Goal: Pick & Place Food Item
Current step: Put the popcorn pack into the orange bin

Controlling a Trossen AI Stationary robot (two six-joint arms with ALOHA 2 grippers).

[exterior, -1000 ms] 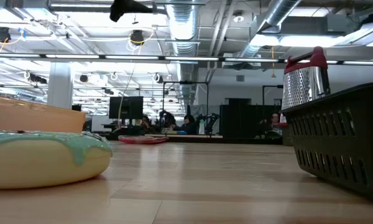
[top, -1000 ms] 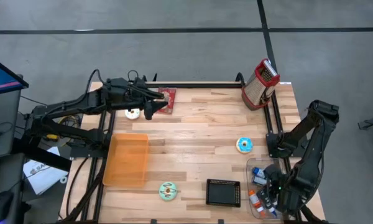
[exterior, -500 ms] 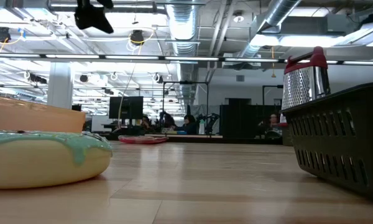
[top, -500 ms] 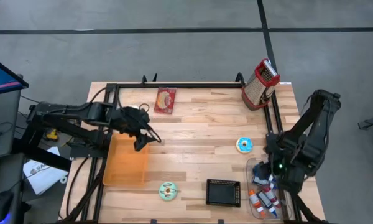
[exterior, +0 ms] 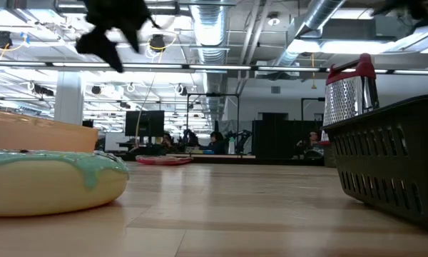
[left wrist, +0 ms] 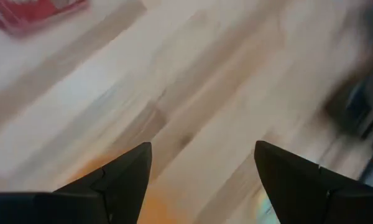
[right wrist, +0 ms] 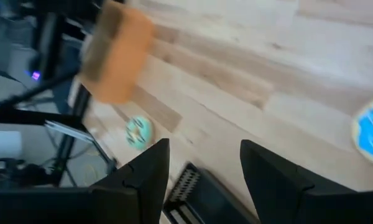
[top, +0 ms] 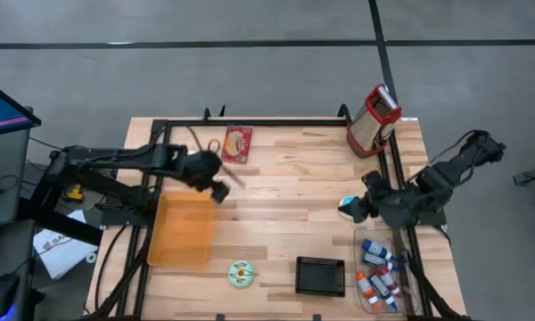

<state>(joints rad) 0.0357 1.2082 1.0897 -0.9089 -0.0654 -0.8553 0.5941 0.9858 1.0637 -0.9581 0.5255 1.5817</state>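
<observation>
A blue-iced doughnut lies on the wooden table at the right; it also shows at the edge of the right wrist view. My right gripper hangs open above the table, just right of it, touching nothing. A green-iced doughnut lies near the front edge. A red food packet lies at the far side. My left gripper is open and empty, above the far right corner of the orange bin. Bare wood shows between its fingers.
A black basket stands at the front, right of the green doughnut. A red-topped grater stands at the far right corner. A clear tray of small bottles sits at the near right. Bare wood lies in the table's middle.
My left gripper has come from beside the red packet toward the table's near side, over the bin's far right corner, and has tipped downward. My right gripper has risen from the clear tray and swung toward the far side, arriving beside the blue doughnut.
</observation>
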